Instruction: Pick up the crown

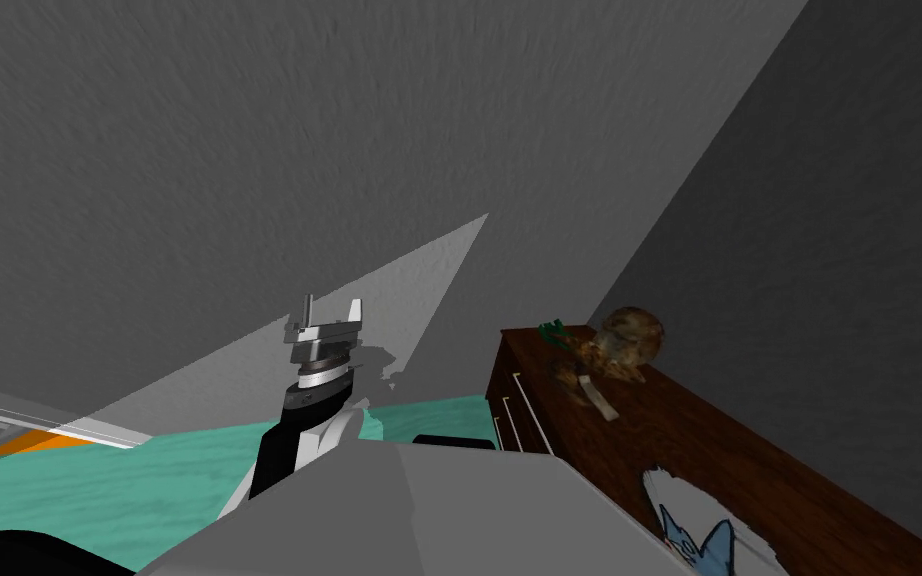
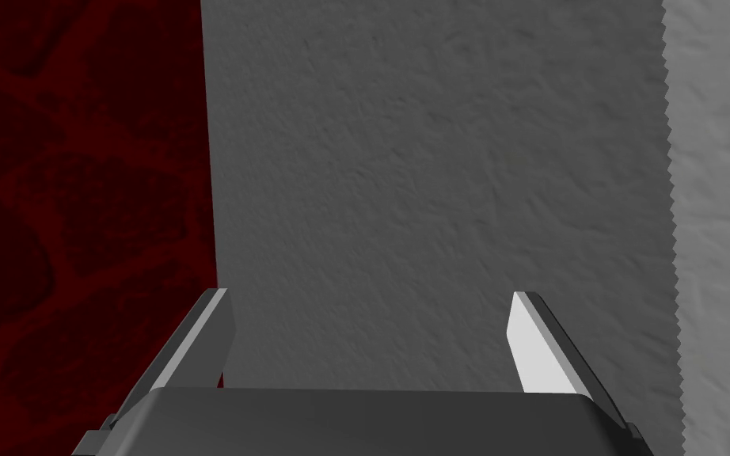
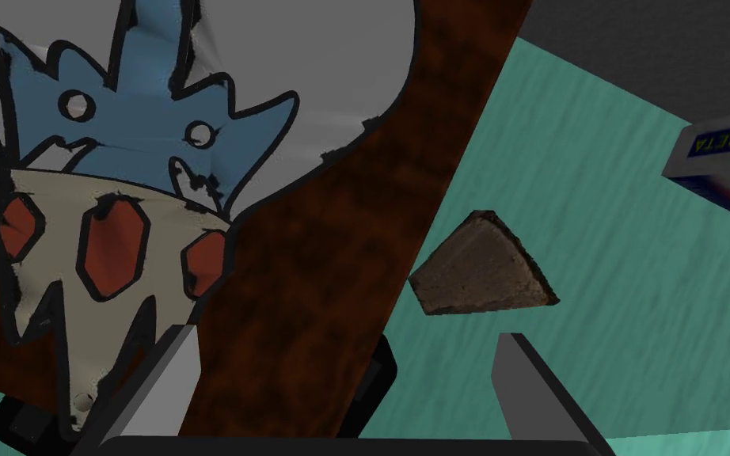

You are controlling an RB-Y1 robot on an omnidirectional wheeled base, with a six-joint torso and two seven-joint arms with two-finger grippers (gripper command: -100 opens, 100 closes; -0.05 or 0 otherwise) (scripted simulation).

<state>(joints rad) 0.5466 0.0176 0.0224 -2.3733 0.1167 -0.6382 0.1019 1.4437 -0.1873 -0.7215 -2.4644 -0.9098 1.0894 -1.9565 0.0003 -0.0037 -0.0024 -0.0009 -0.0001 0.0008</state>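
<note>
1. Right wrist view: the approach step is judged to be in hand. The right gripper (image 3: 347, 332) is held over the brown wooden dresser top (image 3: 316, 261) with its fingers spread wide and nothing between them.
2. The crown (image 3: 118, 222) is seen lying on that top, near the dresser's edge. It is off to the side of the gap between the fingers, and one fingertip is overlapped with its cream rim in the picture. Whether they touch cannot be told.
3. In the head view the crown (image 1: 699, 535) is placed at the near end of the dresser (image 1: 649, 440), well apart from the brown round thing (image 1: 629, 340) at the far end.
4. The next move is judged to call for a sideways shift of the hand, so that the crown is brought between the fingers. A lowering and a closing on its band are then needed.
5. The crown is drawn with blue spikes and small round marks, a cream band set with three red gems, and heavy black outlines. A pale grey patch is seen around it. It looks thin and soft, so a shallow grip may slip.
6. The left gripper (image 1: 332, 305) is held raised ahead of the chest, with its jaws apart and empty.
</note>
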